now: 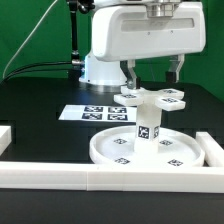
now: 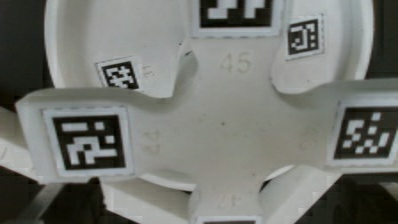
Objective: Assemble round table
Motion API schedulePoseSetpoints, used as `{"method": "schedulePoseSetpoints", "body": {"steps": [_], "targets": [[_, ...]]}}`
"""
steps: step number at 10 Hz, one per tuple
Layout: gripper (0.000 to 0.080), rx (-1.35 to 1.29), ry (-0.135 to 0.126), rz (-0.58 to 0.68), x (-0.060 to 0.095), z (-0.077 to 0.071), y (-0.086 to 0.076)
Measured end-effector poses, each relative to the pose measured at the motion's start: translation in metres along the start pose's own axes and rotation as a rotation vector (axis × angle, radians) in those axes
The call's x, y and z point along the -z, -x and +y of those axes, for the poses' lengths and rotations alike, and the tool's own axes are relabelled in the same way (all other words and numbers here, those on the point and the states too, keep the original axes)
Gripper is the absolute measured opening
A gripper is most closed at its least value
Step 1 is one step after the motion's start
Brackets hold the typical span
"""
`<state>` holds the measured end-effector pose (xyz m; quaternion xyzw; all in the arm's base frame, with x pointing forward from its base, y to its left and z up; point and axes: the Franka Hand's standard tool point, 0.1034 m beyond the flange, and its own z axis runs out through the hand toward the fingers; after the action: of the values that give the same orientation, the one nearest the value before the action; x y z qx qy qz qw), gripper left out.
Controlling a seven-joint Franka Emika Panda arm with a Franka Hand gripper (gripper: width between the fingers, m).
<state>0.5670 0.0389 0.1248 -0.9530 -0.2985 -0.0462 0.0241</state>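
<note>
Exterior view | black table (image 1: 40, 100), green backdrop (image 1: 25, 30) | jaws spread above cross piece (image 1: 152, 97), empty

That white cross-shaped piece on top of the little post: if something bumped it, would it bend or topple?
The cross piece looks like thick moulded plastic, so probably stiff, not floppy. It sits high on a narrow post, so a sideways bump might tip it. The wide disc beneath likely steadies it.

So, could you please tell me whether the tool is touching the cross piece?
Apart. In the exterior view the tool hangs open above the cross piece, dark background visible below the right fingertip.
</note>
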Motion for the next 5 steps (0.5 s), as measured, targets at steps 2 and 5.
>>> {"method": "schedulePoseSetpoints", "body": {"steps": [2, 5], "targets": [[0.0649, 0.096, 0.006, -0.006, 0.0002, 0.0026, 0.0017], [0.0649, 0.455, 0.051, -0.027, -0.0023, 0.0025, 0.0012]]}}
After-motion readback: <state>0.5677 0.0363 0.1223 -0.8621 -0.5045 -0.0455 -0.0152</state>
